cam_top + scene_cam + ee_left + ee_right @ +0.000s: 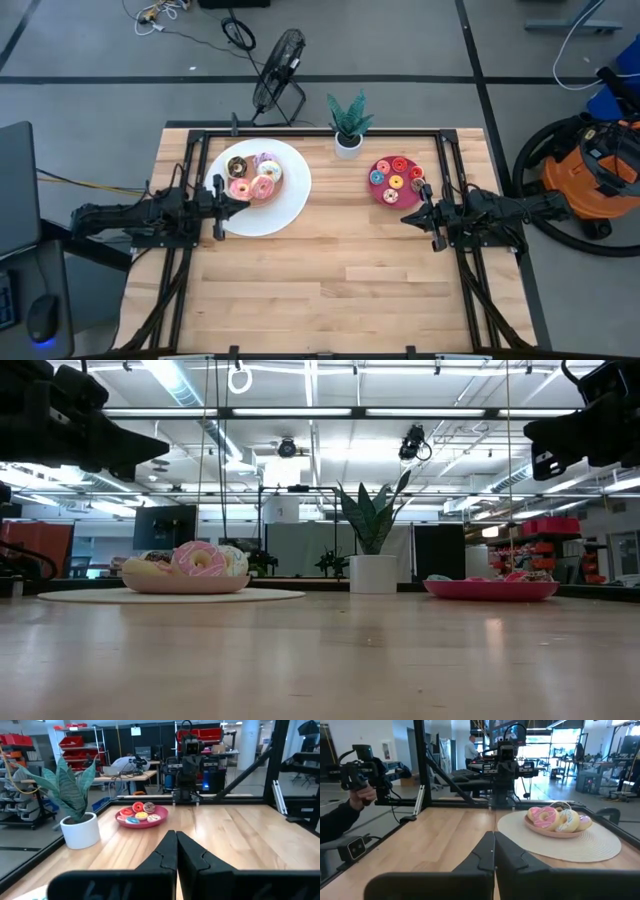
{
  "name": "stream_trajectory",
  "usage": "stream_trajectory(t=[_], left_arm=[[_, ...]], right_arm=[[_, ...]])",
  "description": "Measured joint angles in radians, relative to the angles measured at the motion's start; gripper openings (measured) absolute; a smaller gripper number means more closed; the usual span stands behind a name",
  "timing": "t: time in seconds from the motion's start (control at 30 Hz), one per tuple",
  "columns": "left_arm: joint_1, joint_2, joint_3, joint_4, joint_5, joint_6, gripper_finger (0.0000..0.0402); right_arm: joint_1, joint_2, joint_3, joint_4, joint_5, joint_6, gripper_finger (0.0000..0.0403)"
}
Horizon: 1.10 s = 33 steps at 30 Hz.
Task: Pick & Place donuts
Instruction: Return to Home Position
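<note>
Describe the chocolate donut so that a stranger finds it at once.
On the table's left half lies a white placemat with a pink plate holding a donut pile. The chocolate donut is at the pile's top left in the high view, the only dark brown one among pink and white.

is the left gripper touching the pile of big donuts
Apart. The low view shows the left gripper hanging high above the donuts, with clear space between them.
</note>
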Motion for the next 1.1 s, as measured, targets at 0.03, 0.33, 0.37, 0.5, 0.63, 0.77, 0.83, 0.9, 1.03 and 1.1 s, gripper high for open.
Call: stream_trajectory(t=[0.03,0.33,0.37,0.5,0.63,0.77,0.83,0.9,1.03,1.1], left_arm=[[0.000,0.000,0.000,0.000,0.000,0.000,0.0002],[0.000,0.000,-0.001,0.007,-0.001,0.000,0.0002],[0.000,0.000,-0.001,0.008,-0.001,0.000,0.0002],[0.000,0.000,-0.001,0.009,-0.001,0.000,0.0002],[0.000,0.000,-0.001,0.011,-0.002,0.000,0.0003],[0.000,0.000,-0.001,0.013,-0.002,0.000,0.0003],[0.000,0.000,-0.001,0.014,-0.002,0.001,0.0003],[0.000,0.000,-0.001,0.015,-0.002,0.000,0.0003],[0.000,0.000,-0.001,0.015,-0.002,0.000,0.0003],[0.000,0.000,-0.001,0.016,-0.002,0.000,0.0003]], right_arm=[[0.000,0.000,0.000,0.000,0.000,0.001,0.0005],[0.000,0.000,0.000,0.000,0.000,0.074,0.0005],[0.000,0.000,0.000,0.001,0.000,0.074,0.0005],[0.000,0.000,0.000,0.000,0.000,0.075,0.0010],[0.000,0.000,0.000,0.000,0.000,0.075,0.0017],[0.000,0.000,0.000,0.000,0.000,0.075,0.0021],[0.000,0.000,0.000,0.000,0.000,0.075,0.0021],[0.000,0.000,0.000,0.000,0.000,0.075,0.0022],[0.000,0.000,0.000,0.001,0.000,0.075,0.0022],[0.000,0.000,0.000,0.001,0.001,0.075,0.0022]])
